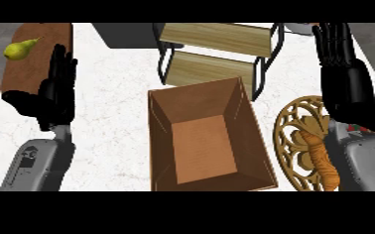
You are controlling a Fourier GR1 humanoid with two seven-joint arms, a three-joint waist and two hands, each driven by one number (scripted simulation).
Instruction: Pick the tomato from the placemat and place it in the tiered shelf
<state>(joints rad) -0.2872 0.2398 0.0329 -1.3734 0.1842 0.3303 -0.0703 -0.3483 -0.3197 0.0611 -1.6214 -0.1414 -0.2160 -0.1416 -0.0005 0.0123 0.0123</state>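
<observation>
**Tomato not yet shelved; right hand parked over the placemat**

At the counter's right edge lay the gold openwork placemat [294, 129], with a croissant-like pastry [322, 159] on it. The right hand [345, 87] hung over the mat's upper right part, fingers pointing away from the robot. A sliver of red [357, 128] showed just under the wrist; probably the tomato, mostly hidden by the arm. Could not tell whether that hand's fingers were closed on anything.

The tiered shelf [217, 50], two wooden boards in a dark frame, stood at the far middle of the counter. Both boards bare, as far as visible. An open brown box [207, 141] sat between shelf and robot, nothing inside it.

Judged progress: early. Tomato apparently on or at the mat, well apart from the shelf. Grasp, lift, carry leftward and set-down all remained.

The left hand [57, 87] showed at the left, fingers straight and together, holding nothing, lying over the edge of a brown oval board [33, 54]. A yellow-green pear [20, 49] rested on that board, apart from the fingertips.
</observation>
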